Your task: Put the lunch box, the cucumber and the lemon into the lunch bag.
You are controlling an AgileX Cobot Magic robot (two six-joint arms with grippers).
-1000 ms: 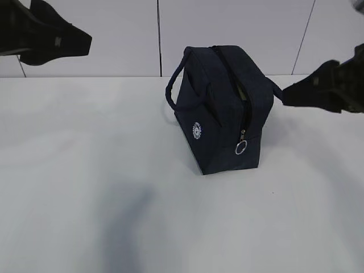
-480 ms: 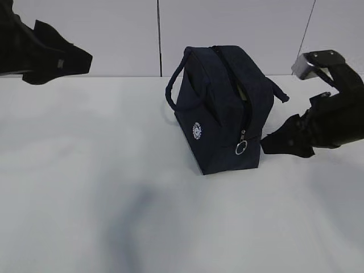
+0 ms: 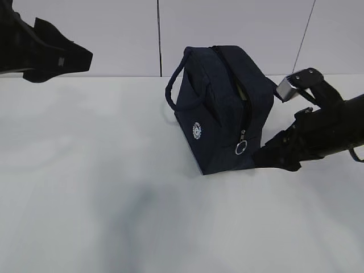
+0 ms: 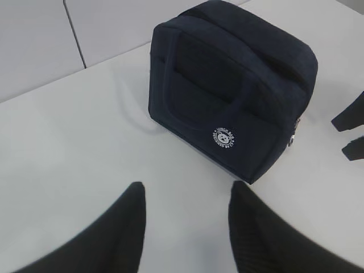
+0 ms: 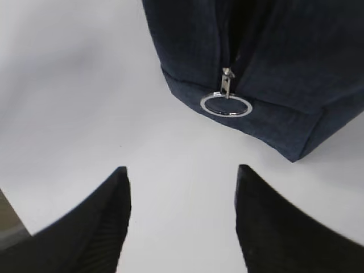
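Observation:
The dark navy lunch bag (image 3: 219, 108) stands upright on the white table, with its round white logo (image 3: 197, 130) facing the front left. Its zipper runs over the top and down the near end to a silver ring pull (image 3: 241, 149). My right gripper (image 3: 263, 158) is open and low beside the bag's near right corner. In the right wrist view, the right gripper (image 5: 182, 170) is empty, just short of the ring pull (image 5: 226, 105). My left gripper (image 4: 185, 190) hangs open and empty, well away from the bag (image 4: 227, 85). The lunch box, cucumber and lemon are out of view.
The white table (image 3: 114, 187) stretches out in front and to the left of the bag. A pale panelled wall (image 3: 114, 34) rises behind the table's back edge. My left arm (image 3: 40, 48) hovers high at the far left.
My right arm has come down and leftward from beside the bag's top to its lower near corner, and its jaws have spread wider. The left arm has barely shifted. The bag has not moved.

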